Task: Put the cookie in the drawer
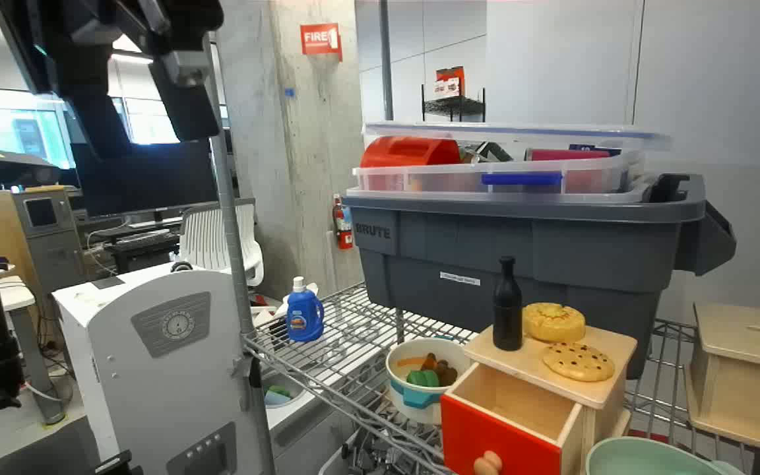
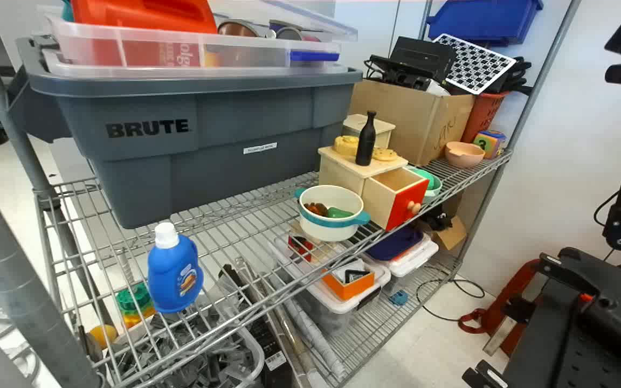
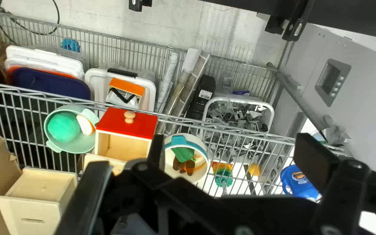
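Gripper [image 1: 149,135] is hanging up high, released, fingers standing wide apart. Cookie [image 1: 578,361] is lying well below it, flat atop wooden box [image 1: 530,364] w/ yellow pc. [image 1: 555,322] & blk. bottle [image 1: 507,313]. Drawer [image 3: 119,125], also below & L of the fingers in wrist view, is standing pulled out.

I operate in a lab-type workspace with an office area. I identify it by: monitor [image 1: 146,177] and white chair [image 1: 205,234]; concrete column [image 1: 317,132] bearing a FIRE sign [image 1: 319,39]; large grey machine housing [image 1: 175,369]; wire shelving [image 2: 235,218] carrying a BRUTE tote [image 2: 224,126]; black-and-white checkerboard panel [image 2: 473,63]
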`<state>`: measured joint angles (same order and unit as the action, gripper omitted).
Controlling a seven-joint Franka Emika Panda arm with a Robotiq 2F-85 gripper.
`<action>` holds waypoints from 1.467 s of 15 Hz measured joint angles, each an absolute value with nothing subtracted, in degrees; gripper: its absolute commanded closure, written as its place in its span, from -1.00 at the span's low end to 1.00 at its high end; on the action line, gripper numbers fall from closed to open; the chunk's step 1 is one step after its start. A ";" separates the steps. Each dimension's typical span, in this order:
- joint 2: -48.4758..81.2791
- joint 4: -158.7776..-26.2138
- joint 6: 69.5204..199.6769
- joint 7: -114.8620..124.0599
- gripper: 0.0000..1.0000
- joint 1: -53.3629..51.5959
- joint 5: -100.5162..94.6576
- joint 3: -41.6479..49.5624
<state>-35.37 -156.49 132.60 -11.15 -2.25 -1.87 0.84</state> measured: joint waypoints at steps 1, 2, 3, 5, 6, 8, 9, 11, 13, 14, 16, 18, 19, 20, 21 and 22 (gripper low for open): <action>-35.37 -156.45 132.60 -11.15 -1.00 -2.25 -1.87 0.84; -35.37 -156.43 132.60 -11.15 -1.00 -2.25 -1.87 0.84; -35.37 -156.43 132.60 -11.15 -1.00 -2.25 -1.87 0.84; -35.37 -156.43 132.60 -11.15 -1.00 -2.25 -1.87 0.84; -35.37 -156.43 132.60 -11.15 -1.00 -2.25 -1.87 0.84; -35.37 -156.43 132.60 -11.15 -1.00 -2.25 -1.87 0.84; -35.37 -156.43 132.60 -11.15 -1.00 -2.25 -1.87 0.84; -35.37 -156.43 132.60 -11.15 -1.00 -2.25 -1.87 0.84; -35.37 -156.43 132.60 -11.15 -1.00 -2.25 -1.87 0.84; -35.37 -156.43 132.60 -11.15 -1.00 -2.25 -1.87 0.84; -35.37 -156.43 132.60 -11.15 -1.00 -2.25 -1.87 0.84; -35.34 -156.46 132.60 -11.10 -1.00 -2.23 -1.87 0.87; -35.26 -156.46 132.60 -11.10 -1.00 -2.21 -1.87 1.00; -35.11 -156.44 132.60 -11.10 -1.00 -2.19 -1.87 1.23; -34.82 -156.36 132.60 -11.12 -1.00 -2.16 -1.87 1.59; -34.44 -156.22 132.60 -11.14 -1.00 -2.14 -1.87 2.02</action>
